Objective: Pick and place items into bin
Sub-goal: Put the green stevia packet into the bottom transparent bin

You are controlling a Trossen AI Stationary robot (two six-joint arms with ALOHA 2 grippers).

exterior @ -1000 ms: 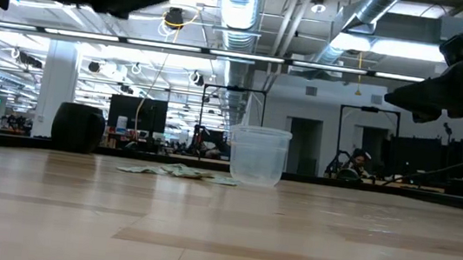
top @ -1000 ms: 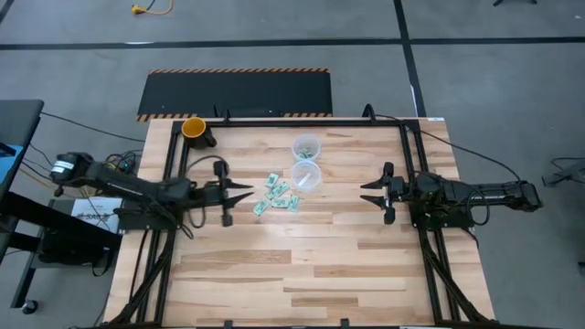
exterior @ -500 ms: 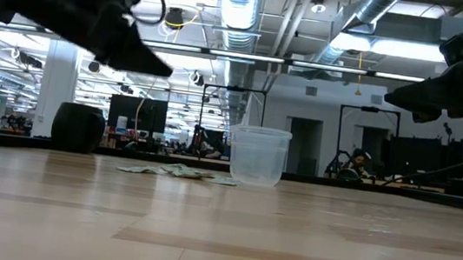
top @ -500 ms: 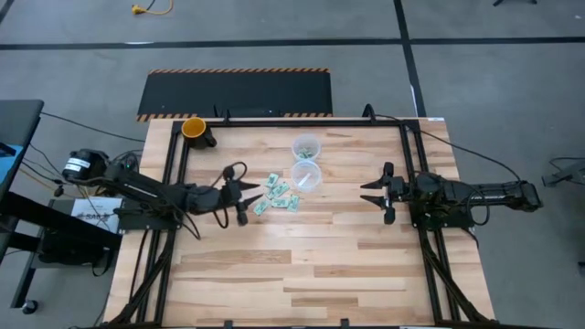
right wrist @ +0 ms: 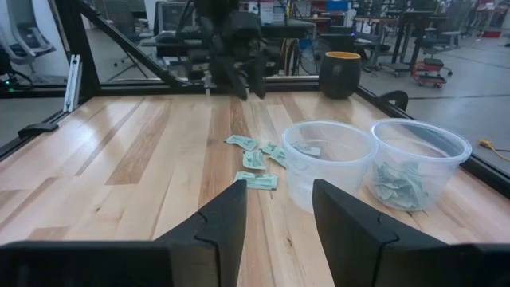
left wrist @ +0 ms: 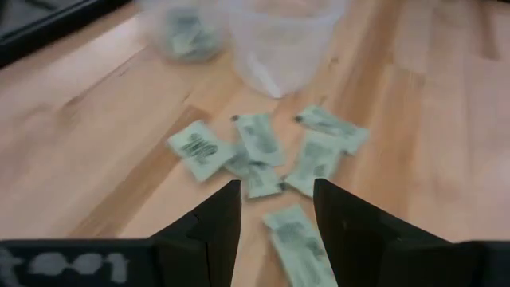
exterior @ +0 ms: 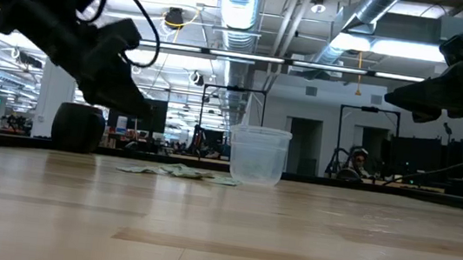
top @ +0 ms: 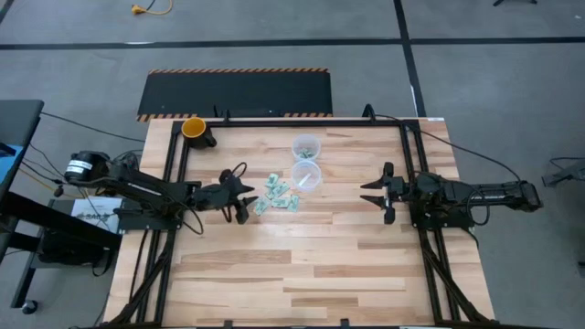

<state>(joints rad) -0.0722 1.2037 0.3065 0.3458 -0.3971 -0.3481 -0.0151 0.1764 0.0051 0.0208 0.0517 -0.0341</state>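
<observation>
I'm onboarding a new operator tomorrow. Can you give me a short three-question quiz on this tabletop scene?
1. True or false: the left gripper has its jaws open beside the loose packets.
2. Which clear cup already holds packets? A) the cup farther from the pile B) the cup next to the pile
3. Fill in: the right gripper holds ____.

Key
1. True: it sits low at the pile's edge, nothing between its jaws.
2. A; the nearer cup looks nearly empty.
3. Nothing; it waits open, away from the cups.
</observation>
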